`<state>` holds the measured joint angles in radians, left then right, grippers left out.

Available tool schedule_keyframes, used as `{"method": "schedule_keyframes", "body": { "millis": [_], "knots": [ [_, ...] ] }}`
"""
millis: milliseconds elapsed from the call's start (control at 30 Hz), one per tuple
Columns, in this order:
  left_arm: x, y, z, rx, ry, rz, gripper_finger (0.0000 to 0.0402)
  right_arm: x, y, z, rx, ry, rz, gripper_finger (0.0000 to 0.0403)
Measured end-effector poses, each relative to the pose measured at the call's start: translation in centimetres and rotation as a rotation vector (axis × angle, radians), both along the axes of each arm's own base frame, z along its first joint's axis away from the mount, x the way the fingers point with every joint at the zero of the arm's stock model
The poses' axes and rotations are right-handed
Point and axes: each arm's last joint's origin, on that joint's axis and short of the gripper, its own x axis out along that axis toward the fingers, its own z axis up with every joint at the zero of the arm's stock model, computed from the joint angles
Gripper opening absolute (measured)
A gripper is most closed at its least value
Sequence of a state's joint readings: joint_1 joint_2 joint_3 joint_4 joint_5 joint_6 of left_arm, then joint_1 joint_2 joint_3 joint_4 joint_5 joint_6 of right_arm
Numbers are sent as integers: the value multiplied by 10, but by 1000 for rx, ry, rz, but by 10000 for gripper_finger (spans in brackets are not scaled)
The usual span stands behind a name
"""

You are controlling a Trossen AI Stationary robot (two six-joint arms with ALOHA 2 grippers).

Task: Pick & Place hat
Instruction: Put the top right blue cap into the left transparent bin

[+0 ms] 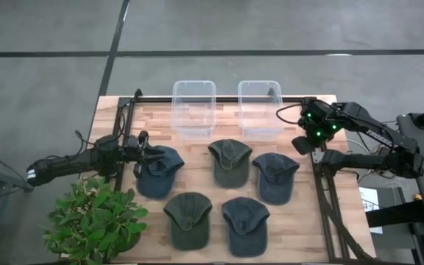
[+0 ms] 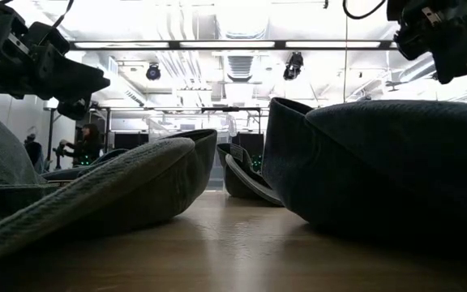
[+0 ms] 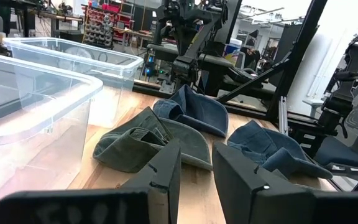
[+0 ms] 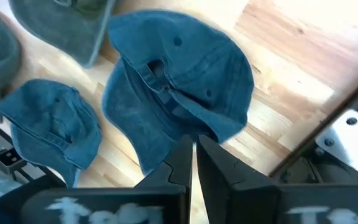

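Note:
Five caps lie back side up on the wooden table: a blue one at the left (image 1: 160, 173), a green one (image 1: 230, 160) and a blue one (image 1: 274, 177) farther right, and a green one (image 1: 188, 217) and a blue one (image 1: 245, 224) near the front. My left gripper (image 1: 146, 152) hangs over the left blue cap's left edge. Its fingers (image 3: 166, 177) stand a little apart with nothing between them. My right gripper (image 1: 305, 146) is shut and empty, raised beside the right blue cap (image 4: 179, 81).
Two clear plastic bins (image 1: 193, 107) (image 1: 260, 107) stand at the table's far edge. A potted plant (image 1: 94, 217) stands at the near left corner. Black frame rails run along the table's left and right sides (image 1: 326, 199).

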<state>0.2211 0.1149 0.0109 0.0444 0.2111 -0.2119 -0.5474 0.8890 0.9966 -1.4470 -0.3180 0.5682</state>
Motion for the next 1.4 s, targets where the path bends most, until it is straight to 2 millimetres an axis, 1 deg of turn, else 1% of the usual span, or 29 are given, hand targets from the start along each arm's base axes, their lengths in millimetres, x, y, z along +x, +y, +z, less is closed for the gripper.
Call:
{"method": "schedule_keyframes", "body": {
  "millis": [133,433,567,633,767,867,1033,1233,1400],
  "knots": [
    [0,0,0,0,0,0,85,-1,1,-1,3,17,14,50],
    [0,0,0,11,1,-1,85,-1,0,-1,-1,17,18,135],
    [0,0,0,17,1,-1,85,-1,1,-1,31,29,-67,156],
    [0,0,0,17,1,-1,85,-2,2,0,46,31,-107,161],
    [0,0,0,19,1,-1,85,-2,7,2,43,15,-83,164],
    [0,0,0,19,1,-1,85,-1,13,3,57,11,-99,161],
    [0,0,0,19,1,-1,85,9,24,3,81,3,-125,154],
    [0,0,0,18,1,-1,85,21,45,-1,110,102,-136,148],
    [0,0,0,18,1,-1,85,31,68,-9,98,203,-137,151]
  ]
}}
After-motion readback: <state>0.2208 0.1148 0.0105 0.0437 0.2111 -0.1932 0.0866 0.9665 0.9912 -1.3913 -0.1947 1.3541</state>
